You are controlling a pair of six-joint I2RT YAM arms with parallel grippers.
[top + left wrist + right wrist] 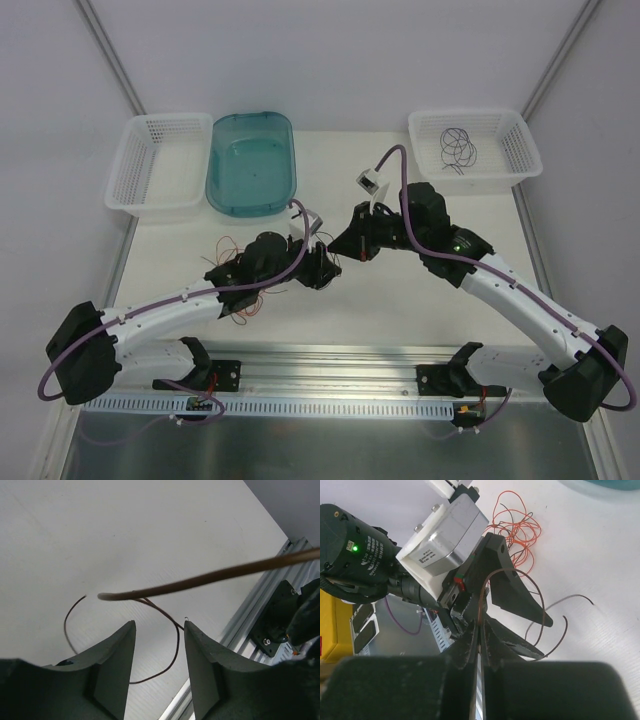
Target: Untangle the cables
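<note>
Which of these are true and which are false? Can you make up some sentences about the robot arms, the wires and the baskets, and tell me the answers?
1. The right basket has dark cables in it. True.
2. The teal tub is full of orange cables. False: no cables show in it. The orange cables lie on the table by the left gripper.
3. The left gripper is open. True.
4. The right gripper is wide open and holds nothing. False: it is shut on a thin brown cable.
5. The two grippers are far apart, at opposite corners of the table. False: they are close together near the middle.
</note>
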